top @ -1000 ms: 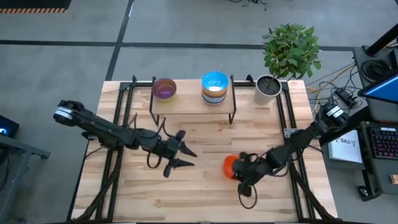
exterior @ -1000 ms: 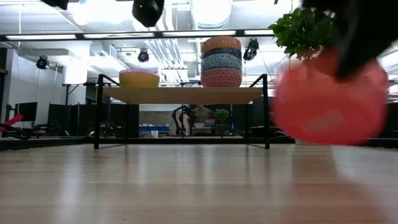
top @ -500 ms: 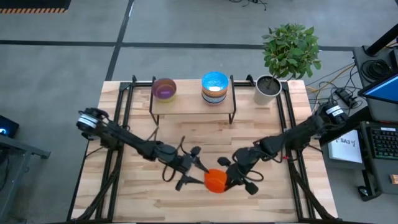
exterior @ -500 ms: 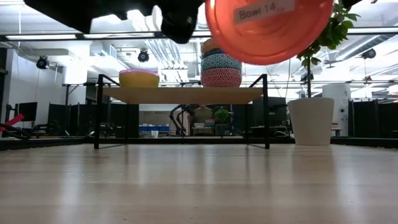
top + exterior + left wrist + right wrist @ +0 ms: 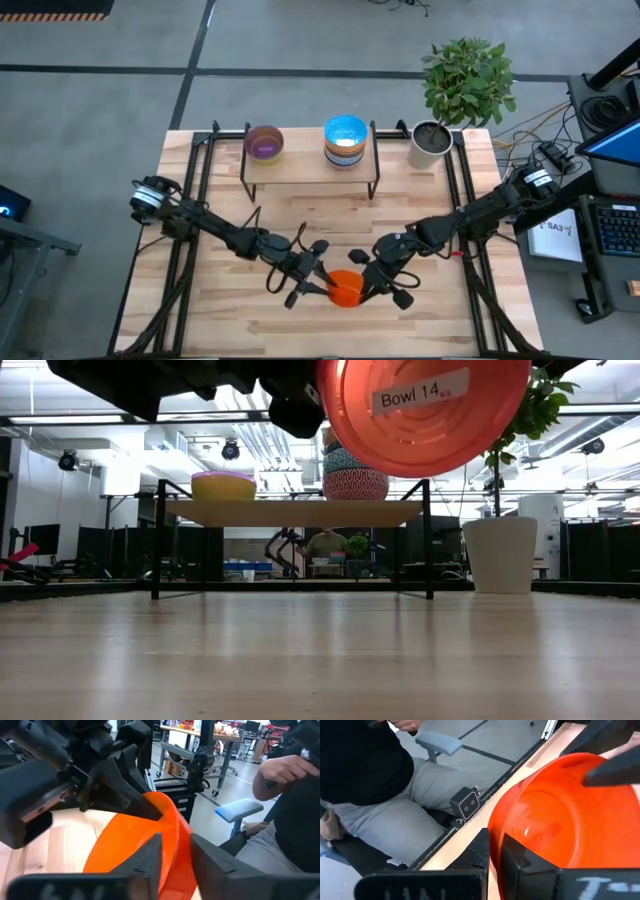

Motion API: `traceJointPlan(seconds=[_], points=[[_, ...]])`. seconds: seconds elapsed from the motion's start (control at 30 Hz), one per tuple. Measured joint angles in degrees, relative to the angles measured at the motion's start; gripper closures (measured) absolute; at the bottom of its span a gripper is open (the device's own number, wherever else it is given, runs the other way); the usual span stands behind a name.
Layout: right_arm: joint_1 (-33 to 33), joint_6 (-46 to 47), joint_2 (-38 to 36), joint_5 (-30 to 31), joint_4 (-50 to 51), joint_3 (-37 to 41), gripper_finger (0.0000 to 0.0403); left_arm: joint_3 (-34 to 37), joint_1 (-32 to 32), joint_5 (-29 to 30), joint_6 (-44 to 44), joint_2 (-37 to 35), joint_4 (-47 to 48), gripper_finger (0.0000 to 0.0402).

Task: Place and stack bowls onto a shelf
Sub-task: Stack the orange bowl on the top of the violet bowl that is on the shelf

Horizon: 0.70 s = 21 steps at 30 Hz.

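Above the counter's (image 5: 230, 320) near edge, the right end effector pinches the orange-red bowl (image 5: 346, 288) mid-handover, the left still closing around its rim; next, the right should release.

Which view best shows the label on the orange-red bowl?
The low view: the orange-red bowl hangs above the table with its underside facing the camera, so the sticker is readable. The high view shows only its open top; both wrist views show only the rim and walls.

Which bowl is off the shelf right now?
The orange-red bowl, held in mid-air between the left pincer and right pincer, the right clamping its rim, the left still closing on it. The purple bowl and the blue-topped stack sit on the shelf.
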State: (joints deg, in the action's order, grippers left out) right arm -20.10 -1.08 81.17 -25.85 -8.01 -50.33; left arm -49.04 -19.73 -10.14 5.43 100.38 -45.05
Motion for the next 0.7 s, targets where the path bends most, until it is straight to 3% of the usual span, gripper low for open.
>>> traceJointPlan(seconds=[0.17, 0.47, 0.7], points=[[0.78, -0.67, 0.0, -0.01, 0.36, 0.02, 0.0388, 0.02, -0.1, -0.77, 0.05, 0.0, 0.45, 0.0389], [1.09, 0.33, -0.05, 4.61, -0.7, 0.01, 0.0303, 0.09, -0.13, 0.04, 1.66, 0.0, 0.9, 0.04], [1.09, 1.04, -2.23, 4.22, 1.02, -0.02, 0.0248, 0.07, 0.0, 0.46, 2.62, -1.89, 4.63, 0.0401]])
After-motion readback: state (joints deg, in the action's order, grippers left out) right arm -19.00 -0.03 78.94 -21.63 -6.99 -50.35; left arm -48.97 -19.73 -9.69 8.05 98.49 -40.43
